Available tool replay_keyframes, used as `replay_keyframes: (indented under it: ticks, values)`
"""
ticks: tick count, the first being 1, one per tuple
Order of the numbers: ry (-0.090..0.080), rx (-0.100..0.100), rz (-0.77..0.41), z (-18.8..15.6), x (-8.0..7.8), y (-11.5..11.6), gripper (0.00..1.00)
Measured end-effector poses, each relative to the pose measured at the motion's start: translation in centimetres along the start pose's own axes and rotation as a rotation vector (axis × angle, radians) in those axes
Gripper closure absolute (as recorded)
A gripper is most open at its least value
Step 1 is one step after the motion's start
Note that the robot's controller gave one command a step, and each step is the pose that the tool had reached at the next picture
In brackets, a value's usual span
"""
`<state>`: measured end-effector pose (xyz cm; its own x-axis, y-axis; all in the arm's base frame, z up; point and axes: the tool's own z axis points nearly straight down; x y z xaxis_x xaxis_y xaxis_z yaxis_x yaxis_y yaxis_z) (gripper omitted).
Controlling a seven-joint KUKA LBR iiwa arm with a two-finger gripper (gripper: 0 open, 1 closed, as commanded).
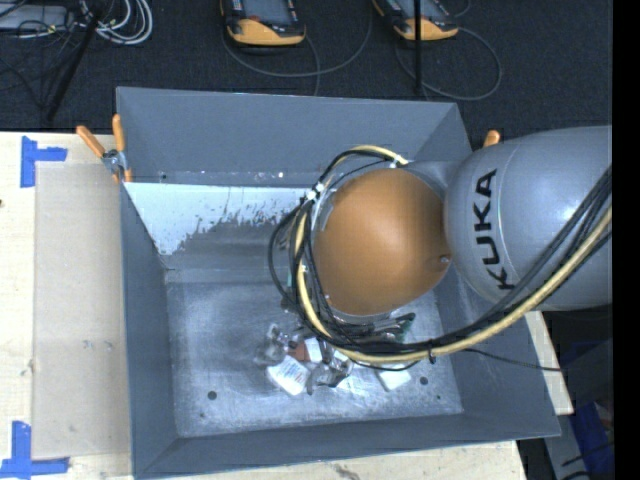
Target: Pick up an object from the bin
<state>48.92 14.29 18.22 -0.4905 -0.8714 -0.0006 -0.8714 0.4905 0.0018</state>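
My gripper (pixel 328 366) is low in the bin's front middle, largely hidden under the arm's orange dome, and it sits down in a small cluster of loose things. A white flat piece with a printed label (pixel 287 374) lies just left of it. A shiny metallic piece (pixel 271 349) and a small reddish thing (pixel 298 346) lie at its upper left. A pale flat piece (pixel 394 377) lies to its right. What is directly under the gripper is hidden.
The arm and its looping cables reach in from the right and cover the bin's middle and right. A green bit (pixel 402 322) peeks out under the dome. Bare floor shows at the left and along the front wall.
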Motion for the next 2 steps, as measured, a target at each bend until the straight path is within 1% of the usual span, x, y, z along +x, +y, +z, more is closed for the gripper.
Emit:
replay_keyframes:
  ticks: [1, 2]
  values:
    - [0.0, 0.0, 0.001, 0.0, 0.0, 0.0, 1.0]
    - [-0.003, 0.007, -0.132, 2.0, -0.3, -0.4, 1.0]
